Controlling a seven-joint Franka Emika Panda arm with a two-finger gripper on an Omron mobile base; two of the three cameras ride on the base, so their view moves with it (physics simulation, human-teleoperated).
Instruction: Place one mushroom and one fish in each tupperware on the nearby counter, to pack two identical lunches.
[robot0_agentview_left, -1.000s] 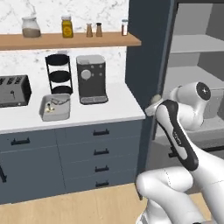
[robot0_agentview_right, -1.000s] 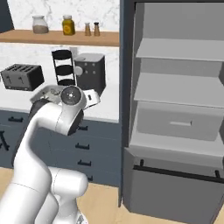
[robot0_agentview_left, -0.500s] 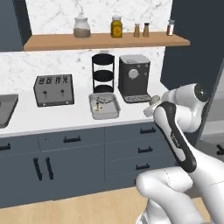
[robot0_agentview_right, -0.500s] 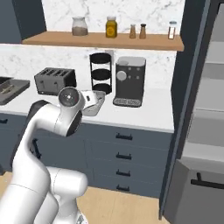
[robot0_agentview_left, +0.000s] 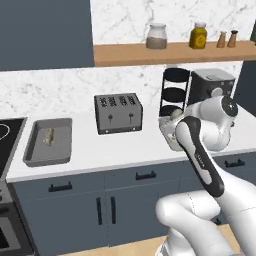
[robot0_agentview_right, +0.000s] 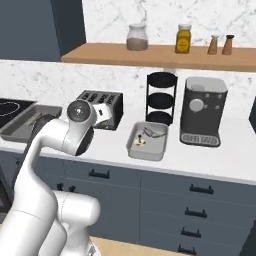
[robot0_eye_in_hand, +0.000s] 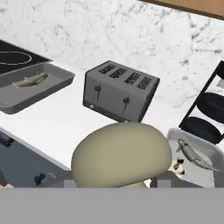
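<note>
On the counter (robot0_agentview_left: 115, 150), the left tupperware (robot0_agentview_left: 48, 141) is lying beside the stove with a fish (robot0_eye_in_hand: 30, 80) in it. Next I am seeing the toaster (robot0_agentview_left: 118, 113), then the right tupperware (robot0_agentview_right: 147, 140) holding another fish (robot0_eye_in_hand: 192, 155). My gripper (robot0_eye_in_hand: 124, 181) is holding a mushroom (robot0_eye_in_hand: 122, 158).

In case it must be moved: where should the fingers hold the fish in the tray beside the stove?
Across the middle of the fish, coming from above: it lies flat and slender on the tray floor, and the raised walls block the sides.
</note>
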